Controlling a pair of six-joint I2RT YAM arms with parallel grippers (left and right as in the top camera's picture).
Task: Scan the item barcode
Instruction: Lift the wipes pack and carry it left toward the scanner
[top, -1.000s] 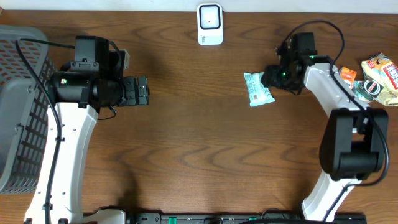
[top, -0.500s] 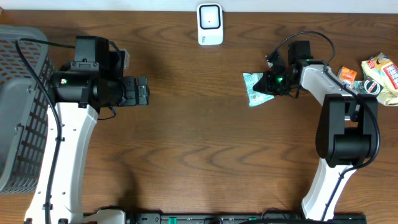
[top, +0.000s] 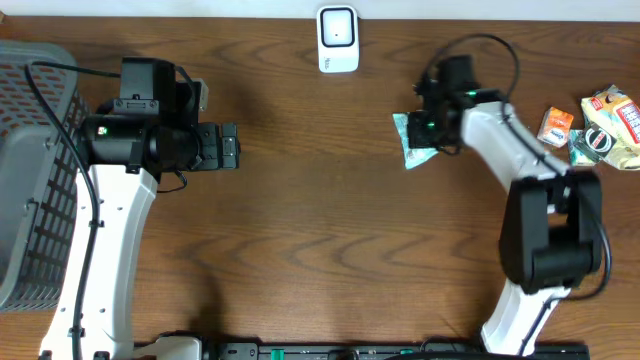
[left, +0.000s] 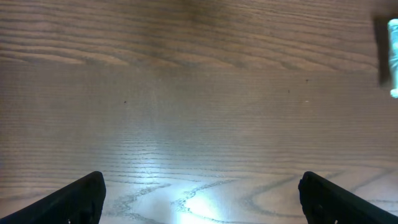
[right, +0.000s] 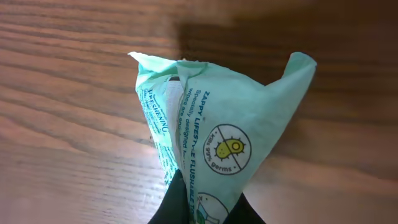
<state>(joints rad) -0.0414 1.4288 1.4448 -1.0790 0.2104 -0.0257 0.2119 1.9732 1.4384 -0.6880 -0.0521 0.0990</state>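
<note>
Right gripper (top: 432, 127) shifted left since earlier frame, jaws closed. Pouch (top: 412, 143) pinched by one end, near bench (top: 320, 220) far edge, right of scanner (top: 338, 38). Left gripper (top: 228, 146) held wide, empty. Grasp judged done; presentation to scanner and barcode read left.

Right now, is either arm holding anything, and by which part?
The right jaws pinch the green packet by one crumpled end; the left jaws hold nothing.
</note>
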